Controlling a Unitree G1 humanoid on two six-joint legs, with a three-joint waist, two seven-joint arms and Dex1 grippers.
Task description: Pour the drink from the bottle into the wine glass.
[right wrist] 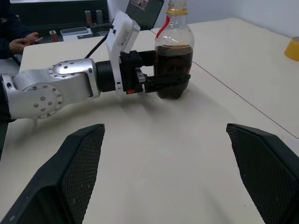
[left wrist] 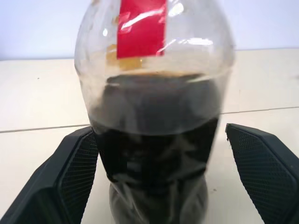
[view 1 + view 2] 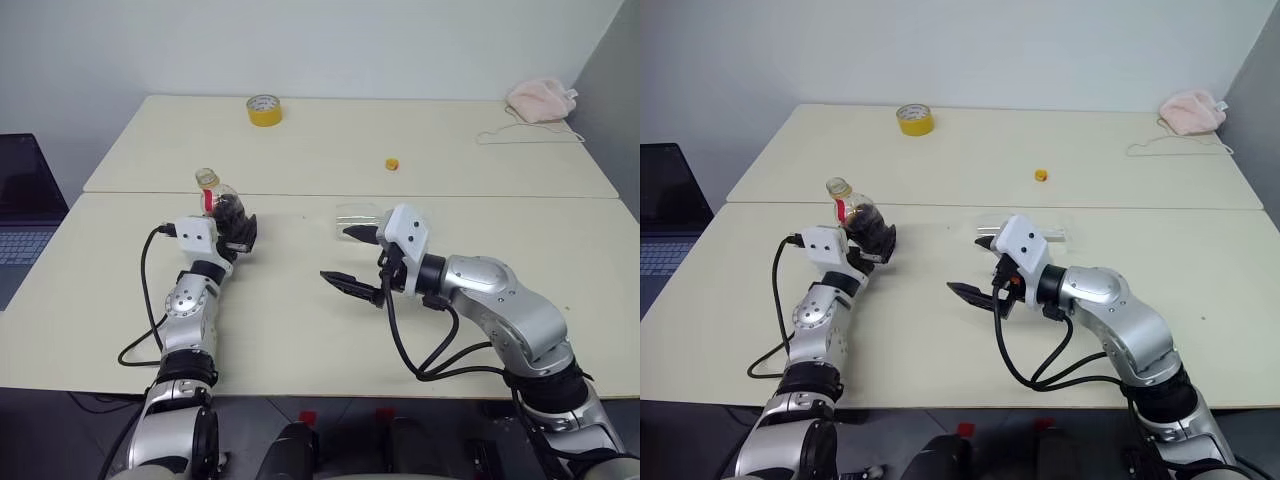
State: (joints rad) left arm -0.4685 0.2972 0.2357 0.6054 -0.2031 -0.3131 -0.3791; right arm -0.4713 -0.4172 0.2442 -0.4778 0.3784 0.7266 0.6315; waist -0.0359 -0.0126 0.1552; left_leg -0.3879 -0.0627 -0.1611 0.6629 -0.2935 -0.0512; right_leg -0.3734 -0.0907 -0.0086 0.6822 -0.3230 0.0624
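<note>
The bottle [image 3: 222,200] stands upright on the table at the left, clear with a red neck label, its lower half filled with the dark drink [image 2: 154,149]. My left gripper [image 3: 236,224] is open around the bottle's body, one finger [image 2: 70,177] on each side and a small gap at the sides. The right wrist view also shows the bottle [image 1: 174,60] flanked by those fingers. My right gripper [image 3: 346,258] hovers open mid-table with nothing between its fingers. The wine glass [image 3: 356,218] is a clear shape just behind it, partly hidden by the right hand.
A yellow tape roll [image 3: 264,110], a small yellow cap [image 3: 393,163] and a pink cloth [image 3: 540,98] with a white cord lie on the far table. A laptop [image 3: 20,200] sits off the left edge. A person's hand [image 1: 18,43] rests beyond the left arm.
</note>
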